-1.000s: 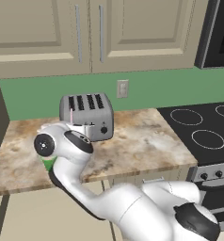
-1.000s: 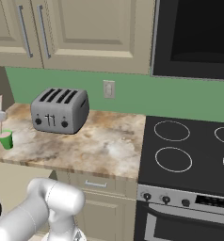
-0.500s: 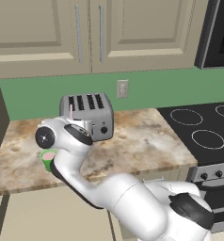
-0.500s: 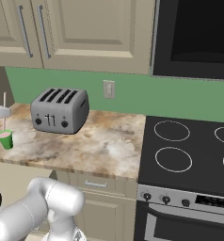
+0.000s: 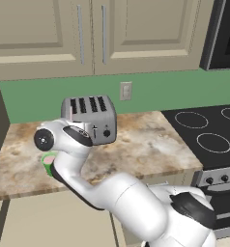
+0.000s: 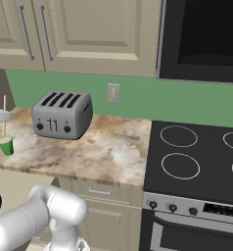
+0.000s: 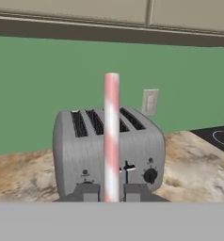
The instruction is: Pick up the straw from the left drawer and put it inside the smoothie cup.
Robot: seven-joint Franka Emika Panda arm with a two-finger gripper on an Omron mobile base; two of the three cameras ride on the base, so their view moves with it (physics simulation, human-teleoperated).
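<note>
The straw [image 7: 111, 136] is a thin stick striped pale pink and white. In the hand view it stands upright, its middle clamped between the shut jaws, its top end free. In the right base view it shows as a thin upright line above the cup. The smoothie cup [image 6: 6, 145] is small, bright green and tapered, with pink smoothie at its top. It stands upright on the bench [image 6: 104, 152] near the front left edge.

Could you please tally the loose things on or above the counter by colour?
Grey: 1, the toaster
Green: 1, the smoothie cup
Pink: 1, the straw, upright in the tool
Total: 3
</note>
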